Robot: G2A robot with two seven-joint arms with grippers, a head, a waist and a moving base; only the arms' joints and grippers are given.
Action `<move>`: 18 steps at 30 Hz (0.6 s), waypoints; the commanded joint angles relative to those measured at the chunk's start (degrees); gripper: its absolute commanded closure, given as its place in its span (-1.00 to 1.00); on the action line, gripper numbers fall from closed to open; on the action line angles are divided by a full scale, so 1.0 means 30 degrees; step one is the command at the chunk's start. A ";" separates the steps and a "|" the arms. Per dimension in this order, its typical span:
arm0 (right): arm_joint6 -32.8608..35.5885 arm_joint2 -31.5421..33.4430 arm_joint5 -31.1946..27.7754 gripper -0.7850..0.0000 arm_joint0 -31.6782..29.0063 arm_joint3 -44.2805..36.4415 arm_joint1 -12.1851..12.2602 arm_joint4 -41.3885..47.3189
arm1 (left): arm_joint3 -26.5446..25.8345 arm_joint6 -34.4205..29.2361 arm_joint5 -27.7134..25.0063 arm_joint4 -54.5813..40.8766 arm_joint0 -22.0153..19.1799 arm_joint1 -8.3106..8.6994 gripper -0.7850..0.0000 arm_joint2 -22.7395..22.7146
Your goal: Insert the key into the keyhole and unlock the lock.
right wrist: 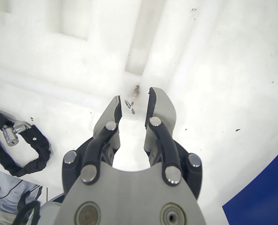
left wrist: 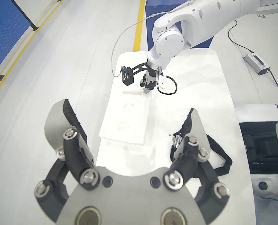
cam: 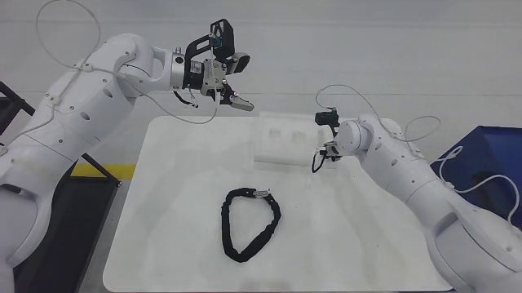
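We find the right gripper (right wrist: 134, 97) with its fingers spread, one either side of the key (right wrist: 131, 106) and not touching it, which we read as lining up to pinch it. The key sits at the edge of the foam tray (right wrist: 35, 54), just past the end of a narrow slot; we cannot tell whether it stands or lies there. The right arm comes in from the table's (cam: 179, 211) right side, wrist bent down over the tray. The lock (right wrist: 11, 136) lies well apart on the table, its black chain looped shut. The left gripper (cam: 232, 97) hangs high over the far left corner, wide apart and empty, probably kept clear until the lock needs steadying.
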 commanded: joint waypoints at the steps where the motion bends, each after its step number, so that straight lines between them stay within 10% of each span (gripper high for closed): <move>1: -0.0094 0.0065 -0.0064 0.64 -0.0026 0.0338 -0.0168 0.0042 | 0.0000 -0.0001 0.0000 -0.0001 0.0000 0.0000 -1.00 0.0000; 18: 0.0468 0.0679 0.0048 1.00 0.0718 0.2110 -0.1176 -0.0351 | 0.0000 -0.0001 0.0000 -0.0001 0.0000 0.0000 -1.00 0.0000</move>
